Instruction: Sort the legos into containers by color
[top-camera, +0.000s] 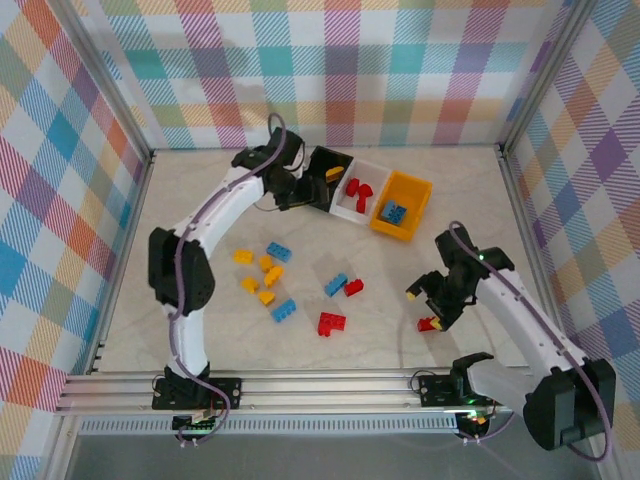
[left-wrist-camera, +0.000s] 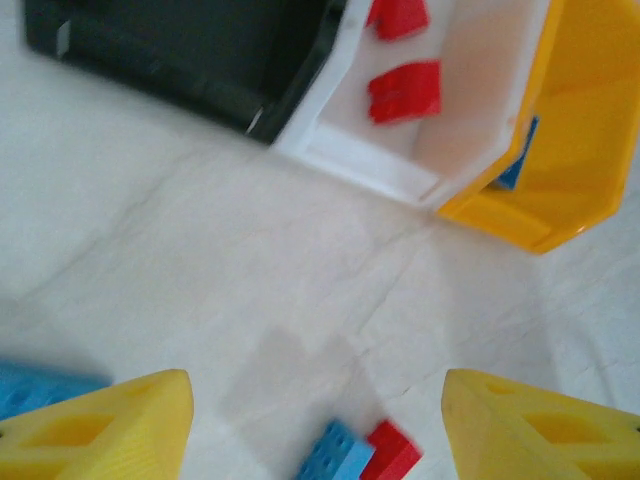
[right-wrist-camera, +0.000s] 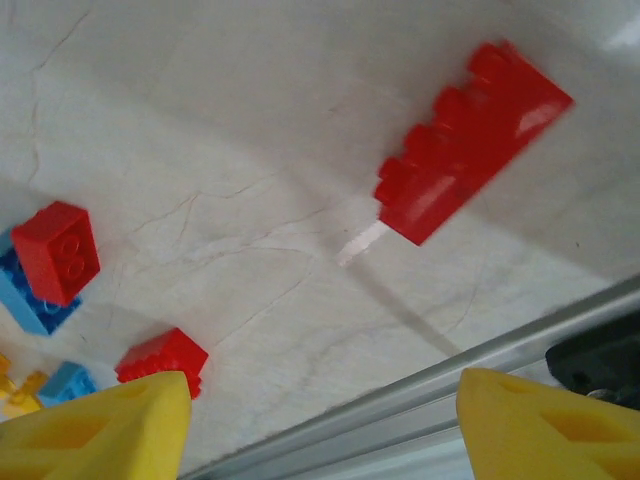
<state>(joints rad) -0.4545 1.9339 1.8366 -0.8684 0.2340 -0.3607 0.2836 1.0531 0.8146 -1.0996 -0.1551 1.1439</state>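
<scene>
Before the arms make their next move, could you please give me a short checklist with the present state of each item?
1. Left gripper empty: ok, open, nothing in it.
2. Right gripper empty: ok, open.
3. Long red brick by the right gripper free: ok, it lies alone.
4. One colour per bin: ok; white bin holds red, orange-yellow bin blue, black bin yellow.
5. Red cube separate from blue brick: cannot tell.
6. Table cleared: not ok, loose bricks lie on it.
</scene>
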